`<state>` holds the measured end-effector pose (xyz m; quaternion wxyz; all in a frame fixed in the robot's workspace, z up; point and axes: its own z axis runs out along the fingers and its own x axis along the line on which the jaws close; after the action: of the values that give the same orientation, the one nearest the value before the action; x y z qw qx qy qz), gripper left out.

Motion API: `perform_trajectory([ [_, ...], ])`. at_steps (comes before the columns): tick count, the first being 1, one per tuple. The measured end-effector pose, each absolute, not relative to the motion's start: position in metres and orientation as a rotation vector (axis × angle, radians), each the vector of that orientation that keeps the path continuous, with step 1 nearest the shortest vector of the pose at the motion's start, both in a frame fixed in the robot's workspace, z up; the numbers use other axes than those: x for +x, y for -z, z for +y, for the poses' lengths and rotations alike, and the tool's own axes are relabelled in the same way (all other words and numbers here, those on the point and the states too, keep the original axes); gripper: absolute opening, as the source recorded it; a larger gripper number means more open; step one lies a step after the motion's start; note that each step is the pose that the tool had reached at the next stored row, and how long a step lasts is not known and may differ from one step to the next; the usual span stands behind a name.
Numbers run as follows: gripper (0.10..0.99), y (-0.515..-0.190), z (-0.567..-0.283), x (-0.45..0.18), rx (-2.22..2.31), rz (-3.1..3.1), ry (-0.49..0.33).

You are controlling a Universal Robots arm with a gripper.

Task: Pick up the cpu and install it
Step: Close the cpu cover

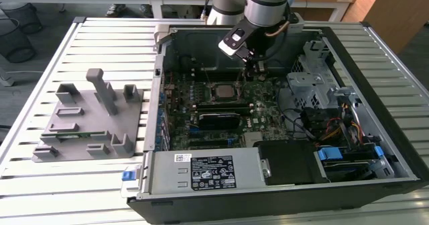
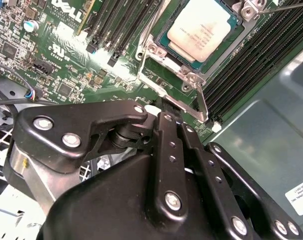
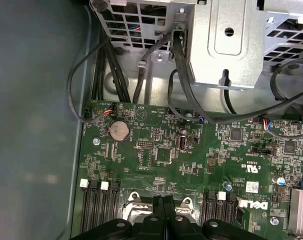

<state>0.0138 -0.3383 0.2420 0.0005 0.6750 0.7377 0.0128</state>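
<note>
so the cpu (image 2: 199, 30) is already sitting in its socket (image 2: 187, 79) on the motherboard (image 2: 66, 65), silver top facing up, nothing holding it. The gripper (image 2: 165, 106) hangs just beside the socket, low over the board, fingers (image 3: 159, 207) clenched together with nothing between them. All of it's inside the open pc case (image 1: 282, 205)

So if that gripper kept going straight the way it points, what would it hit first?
Most likely the metal socket frame beside the seated cpu, not the chip's top. The shut gripper points down at the motherboard right there, though depth is hard to judge.
</note>
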Motion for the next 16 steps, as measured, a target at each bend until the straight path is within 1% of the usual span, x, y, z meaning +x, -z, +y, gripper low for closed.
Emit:
perform_trajectory([
  [16, 0.106, -0.2420, -0.3383, 0.0094, 2.120, 2.317, -0.040],
])
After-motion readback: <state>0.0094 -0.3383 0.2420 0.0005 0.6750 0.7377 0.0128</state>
